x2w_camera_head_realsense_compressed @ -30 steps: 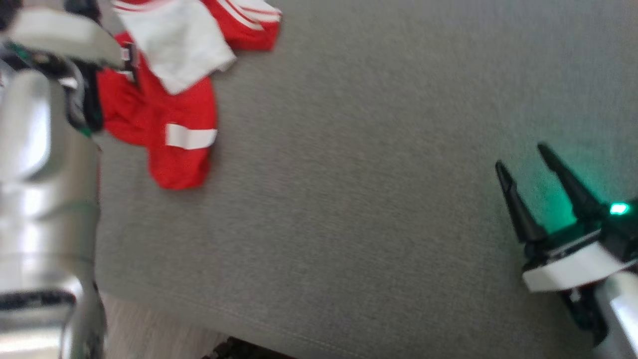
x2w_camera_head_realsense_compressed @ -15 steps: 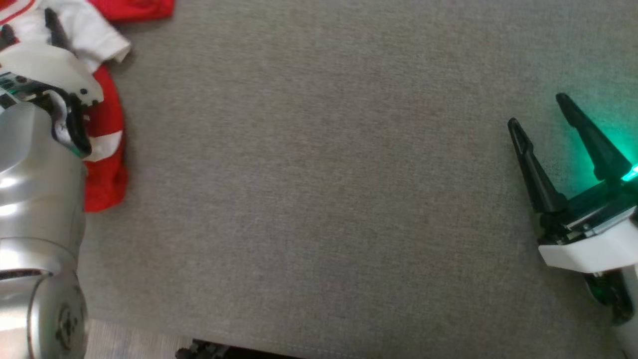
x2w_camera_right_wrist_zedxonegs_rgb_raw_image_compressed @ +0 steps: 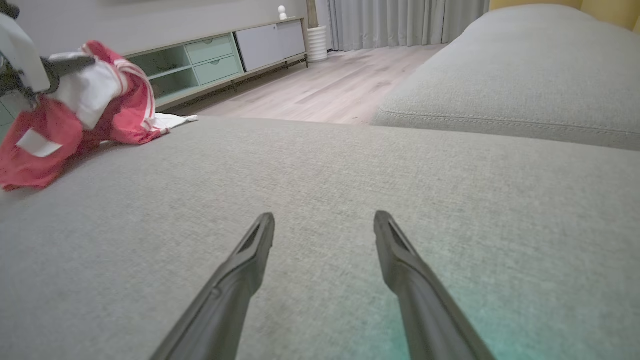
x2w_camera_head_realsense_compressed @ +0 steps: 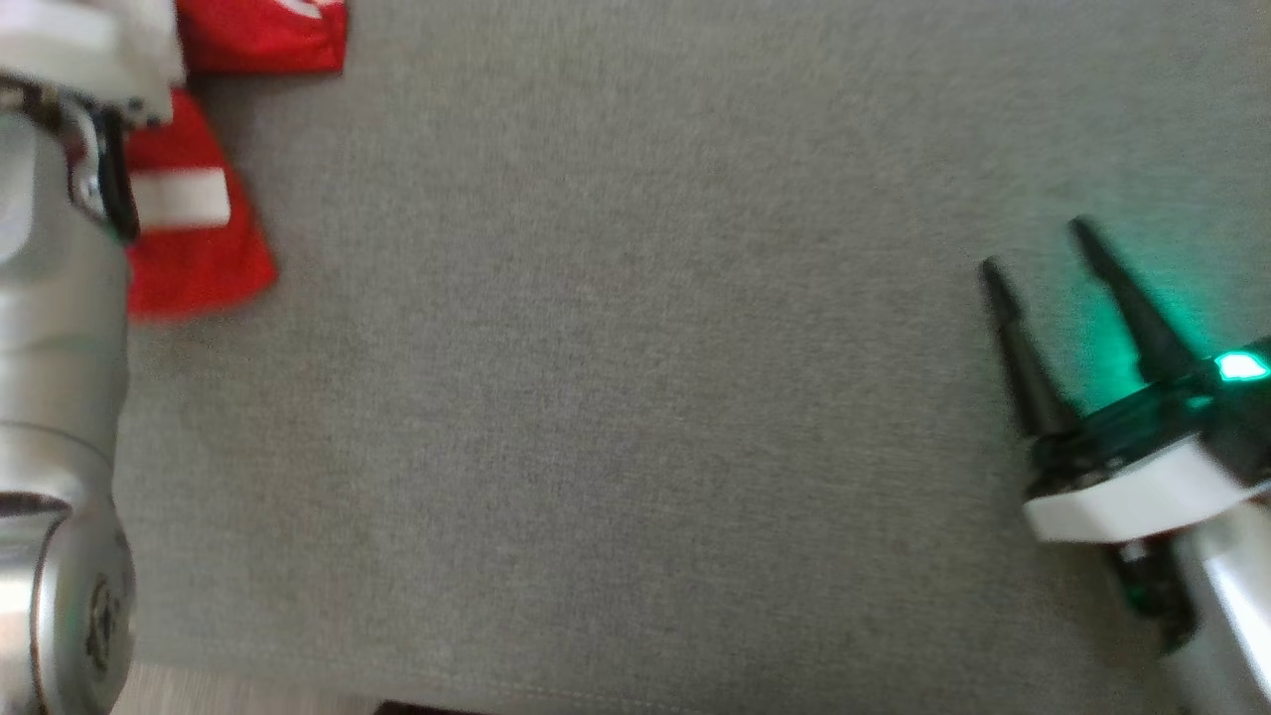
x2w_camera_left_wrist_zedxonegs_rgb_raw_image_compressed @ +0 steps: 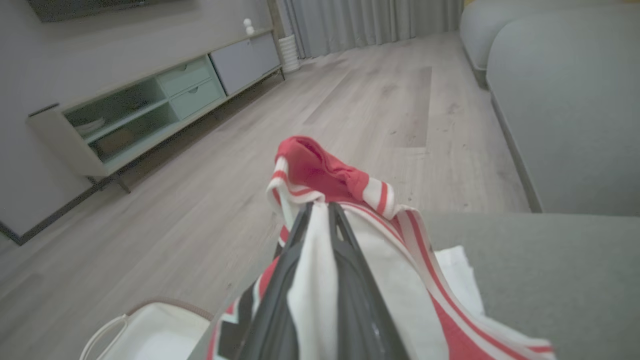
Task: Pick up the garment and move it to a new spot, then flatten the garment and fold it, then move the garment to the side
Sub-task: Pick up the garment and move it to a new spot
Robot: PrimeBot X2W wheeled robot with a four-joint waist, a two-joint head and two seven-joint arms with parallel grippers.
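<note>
The garment (x2w_camera_head_realsense_compressed: 194, 243) is red with white panels and stripes, bunched at the far left of the grey cushion (x2w_camera_head_realsense_compressed: 635, 377). In the left wrist view my left gripper (x2w_camera_left_wrist_zedxonegs_rgb_raw_image_compressed: 320, 207) is shut on a white fold of the garment (x2w_camera_left_wrist_zedxonegs_rgb_raw_image_compressed: 320, 280), red striped cloth draped over its tips. The right wrist view shows the garment (x2w_camera_right_wrist_zedxonegs_rgb_raw_image_compressed: 75, 115) lifted off the cushion at the upper left, with part still trailing on the surface. My right gripper (x2w_camera_head_realsense_compressed: 1033, 248) hovers open over bare cushion at the right, fingers (x2w_camera_right_wrist_zedxonegs_rgb_raw_image_compressed: 250, 250) wide apart with nothing between them.
A second grey cushion (x2w_camera_right_wrist_zedxonegs_rgb_raw_image_compressed: 510, 90) lies to the right beyond a gap. Wooden floor (x2w_camera_left_wrist_zedxonegs_rgb_raw_image_compressed: 325, 115) and a low media cabinet (x2w_camera_left_wrist_zedxonegs_rgb_raw_image_compressed: 150, 110) lie past the cushion's edge. A white basket (x2w_camera_left_wrist_zedxonegs_rgb_raw_image_compressed: 150, 335) sits on the floor below the garment. Curtains (x2w_camera_right_wrist_zedxonegs_rgb_raw_image_compressed: 400, 20) hang far back.
My left gripper has come down and shut on the garment; the red lower part now hangs differently. The head camera has shifted. The right gripper stays open.
</note>
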